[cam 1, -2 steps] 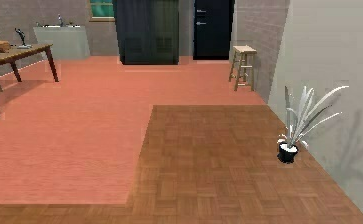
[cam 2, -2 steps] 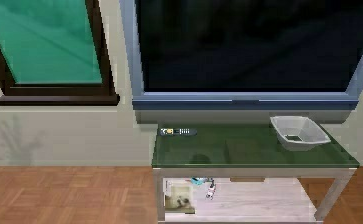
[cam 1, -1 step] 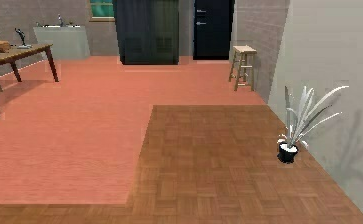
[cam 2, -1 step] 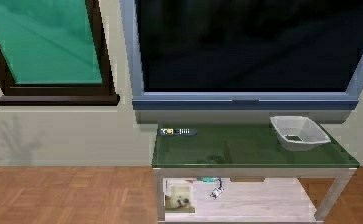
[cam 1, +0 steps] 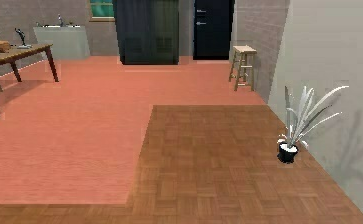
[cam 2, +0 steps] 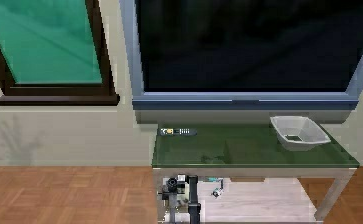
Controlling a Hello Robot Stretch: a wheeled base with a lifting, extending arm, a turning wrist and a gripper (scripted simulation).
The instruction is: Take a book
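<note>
Two floorings, forward view: smooth salmon surface, brown parquet under a spiky pale-leaved potted plant. Arm side view: green glass-topped desk carries angular white bowl and, rear left, small flat object, too small to confirm as the book. Dark pincer: opening and load cannot be told.

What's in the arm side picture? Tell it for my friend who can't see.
A green-topped table stands under a big dark window, with a white bowl at its right end and a small object at its back left. The robot's arm and end effector show at the table's front edge, and a smaller brown-framed window is on the left.
</note>
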